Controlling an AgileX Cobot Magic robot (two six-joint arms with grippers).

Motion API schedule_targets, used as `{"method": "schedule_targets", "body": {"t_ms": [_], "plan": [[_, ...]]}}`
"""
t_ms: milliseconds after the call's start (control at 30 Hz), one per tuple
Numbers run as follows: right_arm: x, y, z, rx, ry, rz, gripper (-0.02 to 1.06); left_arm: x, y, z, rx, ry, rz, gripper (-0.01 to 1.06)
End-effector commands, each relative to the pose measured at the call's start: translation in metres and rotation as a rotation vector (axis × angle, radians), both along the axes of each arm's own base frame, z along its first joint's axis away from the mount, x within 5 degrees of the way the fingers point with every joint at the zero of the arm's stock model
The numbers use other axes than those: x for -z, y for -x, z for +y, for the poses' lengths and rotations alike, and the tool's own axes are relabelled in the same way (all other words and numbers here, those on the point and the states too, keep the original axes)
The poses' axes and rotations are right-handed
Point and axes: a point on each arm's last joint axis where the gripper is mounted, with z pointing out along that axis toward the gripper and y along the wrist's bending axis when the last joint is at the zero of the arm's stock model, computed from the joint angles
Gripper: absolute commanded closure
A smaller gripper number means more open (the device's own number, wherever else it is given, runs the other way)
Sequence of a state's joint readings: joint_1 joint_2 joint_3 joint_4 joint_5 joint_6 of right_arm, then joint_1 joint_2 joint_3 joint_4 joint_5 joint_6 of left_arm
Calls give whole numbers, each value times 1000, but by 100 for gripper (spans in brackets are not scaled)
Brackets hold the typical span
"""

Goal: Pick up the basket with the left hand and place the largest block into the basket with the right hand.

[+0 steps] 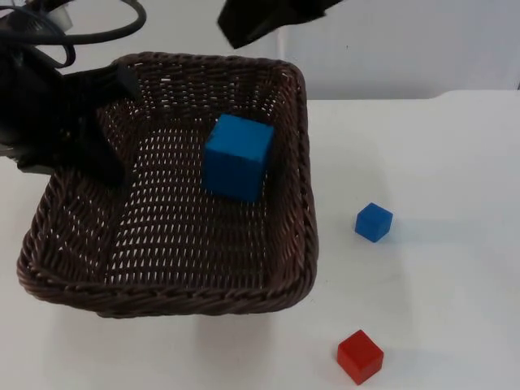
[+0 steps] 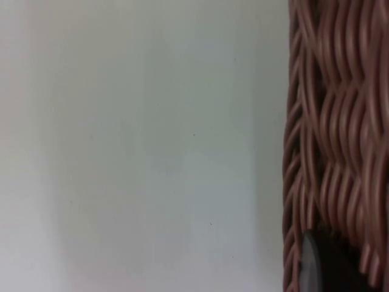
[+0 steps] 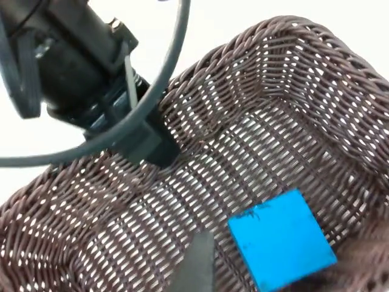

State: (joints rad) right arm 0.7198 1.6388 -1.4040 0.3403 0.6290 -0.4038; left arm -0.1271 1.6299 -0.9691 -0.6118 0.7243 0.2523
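My left end effector (image 1: 114, 122) was clamped on the basket (image 1: 301, 187) at its left wall, holding it tilted above the table (image 1: 439, 162). The large blue block (image 1: 238, 156) already lay inside, near the far right corner. My right end effector (image 1: 268, 20) hovered above the far rim; I could not tell its opening. I judged the one-sided hold risky: more tilt could slide the block out.
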Motion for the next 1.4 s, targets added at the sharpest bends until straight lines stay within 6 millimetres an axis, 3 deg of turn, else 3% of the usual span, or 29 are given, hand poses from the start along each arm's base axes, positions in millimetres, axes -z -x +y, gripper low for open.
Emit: {"method": "schedule_targets", "body": {"t_ms": [0,233,433,600,833,1033,1367], "plan": [[-4,9,-9,10,-19,-36,28,-4,-1,-1,-17,19,-22,105],[-6,36,-36,39,-54,-83,28,-4,-3,0,7,0,-58,105],[-17,46,-44,40,-83,-107,28,5,-8,1,4,-15,-62,105],[-31,52,-50,45,-119,-147,28,34,-22,0,-5,-33,-43,105],[-32,55,-52,36,-112,-148,28,67,-45,-2,26,-59,3,105],[-31,56,-52,29,-101,-134,29,87,-66,-5,27,-61,23,105],[-30,57,-52,25,-93,-124,29,101,-74,-5,24,-65,40,105]]}}
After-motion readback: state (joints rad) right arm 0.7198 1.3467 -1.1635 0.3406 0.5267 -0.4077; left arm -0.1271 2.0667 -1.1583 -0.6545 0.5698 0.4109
